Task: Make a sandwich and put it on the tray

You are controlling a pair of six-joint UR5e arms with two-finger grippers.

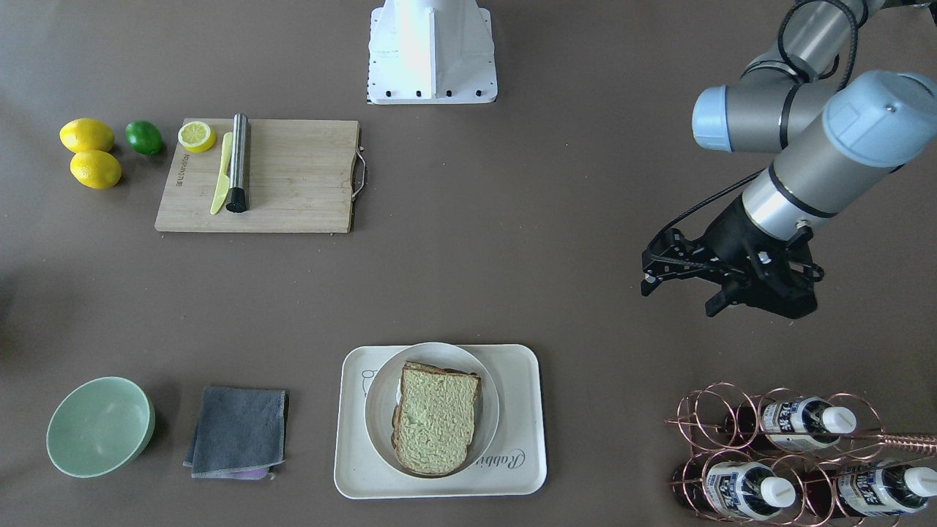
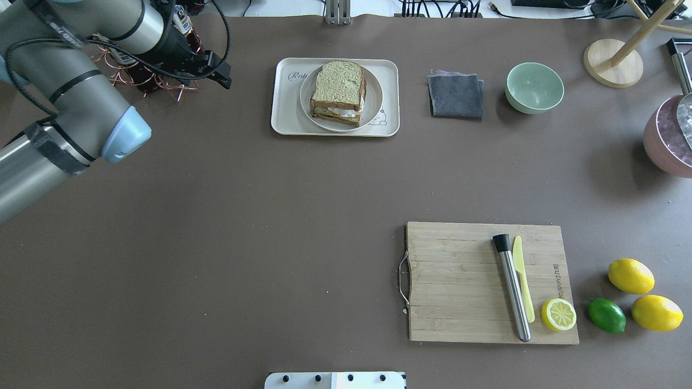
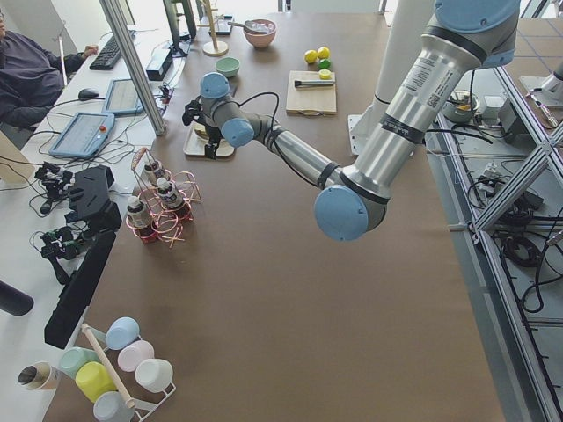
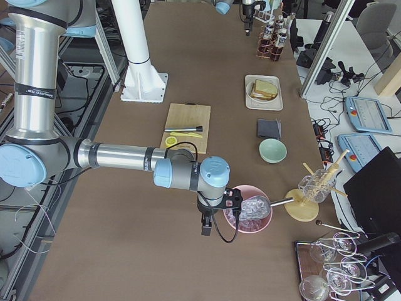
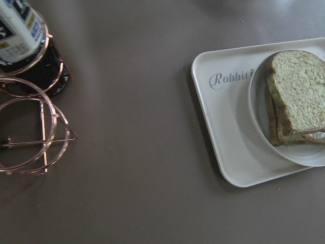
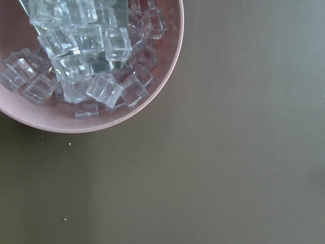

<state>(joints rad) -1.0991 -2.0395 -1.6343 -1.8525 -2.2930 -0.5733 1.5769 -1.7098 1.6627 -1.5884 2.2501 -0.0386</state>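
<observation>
- Nearest, the left gripper [image 1: 681,296] was held over the table with its fingers spread and nothing between them.
- Just beside it, bottles [image 1: 805,423] were kept standing in a copper wire rack [image 1: 889,438].
- Further along, well apart from that gripper, the sandwich [image 1: 435,417] was stacked on a round white plate [image 1: 379,410], which was set inside the tray [image 1: 520,468].
- Farthest off, the right gripper [image 4: 205,227] was seen beside a pink bowl [image 6: 30,114] filled with ice cubes [image 6: 86,66]; its fingers were apart.
</observation>
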